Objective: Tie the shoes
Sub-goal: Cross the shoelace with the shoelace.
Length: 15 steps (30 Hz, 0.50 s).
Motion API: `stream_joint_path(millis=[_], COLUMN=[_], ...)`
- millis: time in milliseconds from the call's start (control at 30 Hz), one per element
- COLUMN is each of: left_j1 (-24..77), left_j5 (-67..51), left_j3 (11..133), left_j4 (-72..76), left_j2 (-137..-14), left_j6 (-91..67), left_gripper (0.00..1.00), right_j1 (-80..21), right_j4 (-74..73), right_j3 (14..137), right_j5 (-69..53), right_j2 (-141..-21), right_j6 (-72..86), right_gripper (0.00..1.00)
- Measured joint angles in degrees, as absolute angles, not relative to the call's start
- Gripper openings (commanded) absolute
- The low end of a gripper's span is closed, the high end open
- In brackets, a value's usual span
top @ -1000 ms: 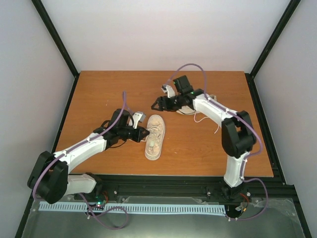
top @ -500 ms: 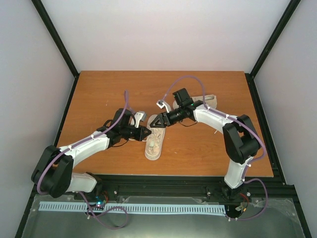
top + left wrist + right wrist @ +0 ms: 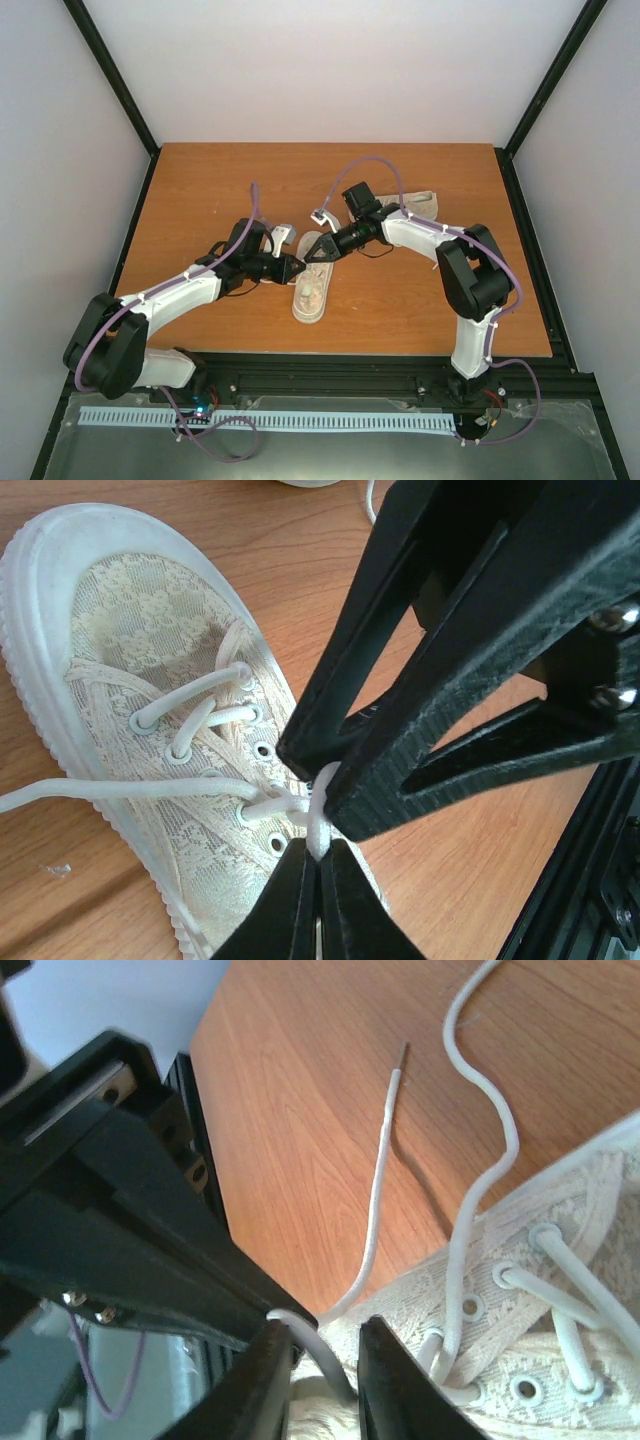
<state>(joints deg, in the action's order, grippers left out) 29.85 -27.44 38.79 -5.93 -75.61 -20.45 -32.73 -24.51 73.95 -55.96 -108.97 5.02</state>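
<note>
Plain white walls [image 3: 330,70] closed the scene in on three sides, and black frame posts [image 3: 112,75] slanted up the corners. The desk [image 3: 200,190] was a brown wood-grain board. A black rail [image 3: 330,372] edged its near side, with a white slotted strip [image 3: 300,421] below that.

The left arm [image 3: 170,295] and right arm [image 3: 470,275], white with black joints, reached in from that edge and met near the middle of the desk. A purple cable [image 3: 385,163] looped above the right arm. That arm lay across the far shoe [image 3: 422,203] and hid part of it from above.

The near shoe [image 3: 310,295] was cream, with a lace-patterned upper and a ribbed pale sole. It lay on the desk right under the two wrists.

In the left wrist view the right arm's black fingers [image 3: 470,630] filled much of the frame and blocked a bit of that shoe's side. The left jaws were pressed together on a white lace [image 3: 318,830] beside the eyelets. Just above that pinch, the right jaws stood narrowly apart with the lace running between them. A loose lace end [image 3: 385,1160] trailed across bare wood nearby.
</note>
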Motion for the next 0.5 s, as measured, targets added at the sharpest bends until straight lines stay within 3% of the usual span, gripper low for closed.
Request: stream_joint_path(millis=[67, 133, 233, 267, 367, 500], left_j1=[29.8, 29.8, 29.8, 29.8, 28.1, 22.9], left_j5=[-27.4, -27.4, -26.5, -25.7, -23.5, -18.1], left_j3=[38.8, 38.8, 39.0, 39.3, 40.1, 43.9], left_j4=[-5.9, -5.9, -6.5, -7.1, -9.9, -15.9], left_j2=[-75.6, -75.6, -75.6, -75.6, -73.6, -68.6], left_j6=[-20.5, -20.7, -21.1, -21.5, -23.7, -26.6], left_gripper=[0.02, 0.11, 0.69, 0.79, 0.88, 0.85], right_j1=[-32.7, -32.7, -32.7, -32.7, -32.7, -32.7], right_j4=[-24.8, -24.9, -25.0, -25.0, -25.0, -25.0], right_j3=[74.1, 74.3, 74.4, 74.4, 74.4, 74.4], right_j5=[-56.1, -56.2, -56.2, -56.1, -56.0, -55.9], right_j2=[-109.2, -109.3, -109.3, -109.3, -109.3, -109.3], right_j6=[4.5, 4.0, 4.0, 4.0, 4.0, 4.0], right_gripper=[0.04, 0.03, 0.03, 0.03, 0.03, 0.03])
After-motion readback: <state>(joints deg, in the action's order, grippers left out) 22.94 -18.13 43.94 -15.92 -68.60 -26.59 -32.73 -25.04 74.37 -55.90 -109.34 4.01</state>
